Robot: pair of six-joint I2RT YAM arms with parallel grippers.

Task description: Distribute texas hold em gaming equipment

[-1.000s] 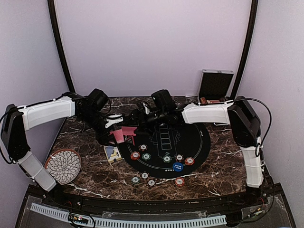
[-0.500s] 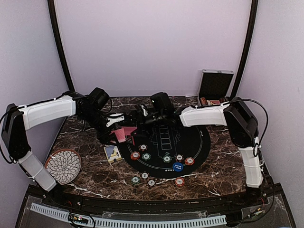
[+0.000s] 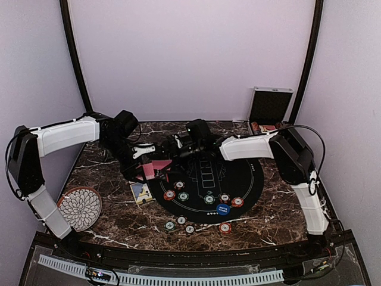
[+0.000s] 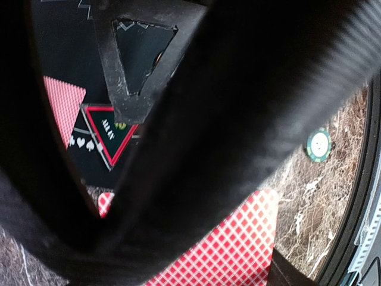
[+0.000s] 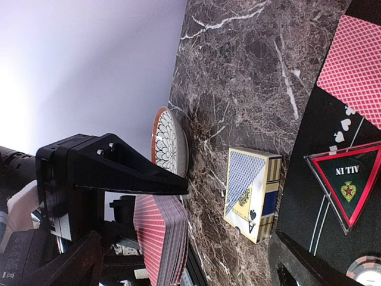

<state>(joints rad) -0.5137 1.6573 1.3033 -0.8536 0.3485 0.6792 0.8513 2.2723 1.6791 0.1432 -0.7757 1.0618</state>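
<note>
Four small poker chips (image 3: 181, 220) lie nearest on the dark marble tabletop (image 3: 280, 202), three bunched left of centre and a red one apart to their right. Just behind them a round black mat (image 3: 250, 179) carries a loose row of red, green and white chips, with a blue button disc (image 3: 222, 209) at its near edge. At the near left corner sits a flower-patterned plate (image 3: 80, 207), and between it and the mat a blue and yellow card box (image 5: 253, 190) lies flat on the marble. Above the mat's left edge, the left fingers (image 3: 146, 159) are clamped on a deck of red-backed cards (image 5: 159, 235) and hold it clear of the tabletop. Beneath that spot, a single red-backed card (image 5: 357, 65) lies face down on the mat beside a printed "ALL IN" triangle (image 5: 351, 182). Slightly farther back and just beside the deck, the right fingers (image 3: 171, 146) are spread wide and grip nothing, pointing toward the deck from the right. A silver-edged chip case (image 3: 271, 106) stands open against the wall at the far right corner.
</note>
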